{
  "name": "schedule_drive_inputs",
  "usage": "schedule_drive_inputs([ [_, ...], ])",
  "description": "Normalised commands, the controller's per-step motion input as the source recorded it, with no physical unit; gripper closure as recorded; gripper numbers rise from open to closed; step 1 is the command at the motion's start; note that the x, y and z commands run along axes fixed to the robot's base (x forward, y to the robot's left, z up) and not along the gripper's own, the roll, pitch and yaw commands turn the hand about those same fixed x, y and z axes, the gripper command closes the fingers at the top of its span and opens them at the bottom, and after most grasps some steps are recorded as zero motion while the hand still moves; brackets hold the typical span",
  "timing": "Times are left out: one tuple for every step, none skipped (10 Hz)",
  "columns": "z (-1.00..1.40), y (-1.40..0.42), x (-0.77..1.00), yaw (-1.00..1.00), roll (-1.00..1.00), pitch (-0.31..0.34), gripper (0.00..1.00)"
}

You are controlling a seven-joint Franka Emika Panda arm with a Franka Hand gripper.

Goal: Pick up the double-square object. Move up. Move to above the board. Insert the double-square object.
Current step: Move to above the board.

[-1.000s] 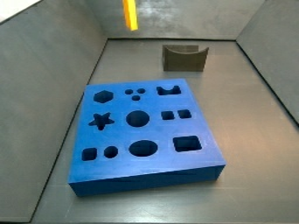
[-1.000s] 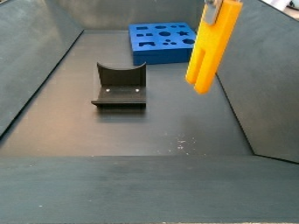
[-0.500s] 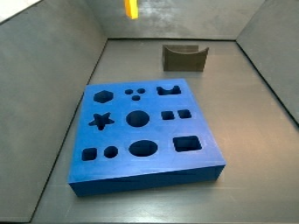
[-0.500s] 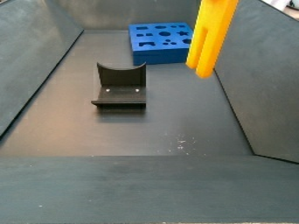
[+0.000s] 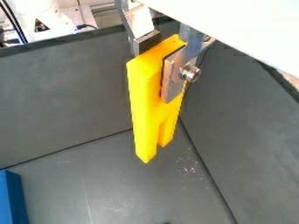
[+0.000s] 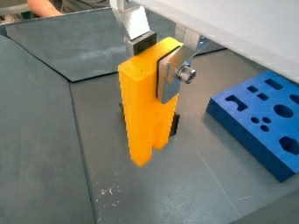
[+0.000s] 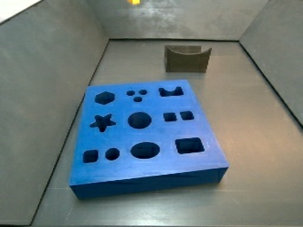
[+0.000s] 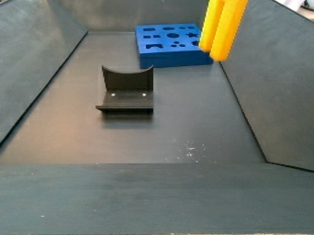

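My gripper (image 5: 158, 57) is shut on the top of the double-square object (image 5: 152, 114), a tall yellow-orange bar hanging upright with its slotted end down. Both wrist views show the silver fingers (image 6: 172, 74) clamped on its upper end (image 6: 146, 105). In a side view the bar (image 8: 225, 27) hangs high above the floor, its top cut off by the frame edge. In a side view only its lower tip (image 7: 134, 3) shows. The blue board (image 7: 148, 137) with cut-out holes lies flat on the floor, apart from the bar (image 8: 170, 44) (image 6: 263, 109). The gripper itself is outside both side views.
The dark fixture (image 8: 125, 92) (image 7: 186, 58) stands on the floor beyond the board. Grey sloping walls (image 7: 71, 97) enclose the floor on all sides. A sliver of the board (image 5: 6, 197) shows in a wrist view.
The bar has risen straight up in the gripper. It has nearly left the top of one side view and stands higher in the other. Board and fixture have not moved.
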Motion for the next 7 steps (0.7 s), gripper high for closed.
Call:
schedule_drive_inputs([
  [0.1,-1.0,0.14,-1.0,0.08,0.319,1.0],
  [0.09,-1.0,0.14,-1.0,0.08,0.314,1.0],
  [0.09,-1.0,0.14,-1.0,0.08,0.336,1.0],
  [0.09,-1.0,0.15,-1.0,0.04,0.352,1.0],
  [0.09,-1.0,0.16,-0.83,0.02,0.356,1.0],
  [0.1,-1.0,0.16,-0.59,-0.01,0.306,1.0],
  [0.1,-1.0,0.17,-0.29,-0.03,0.243,1.0],
])
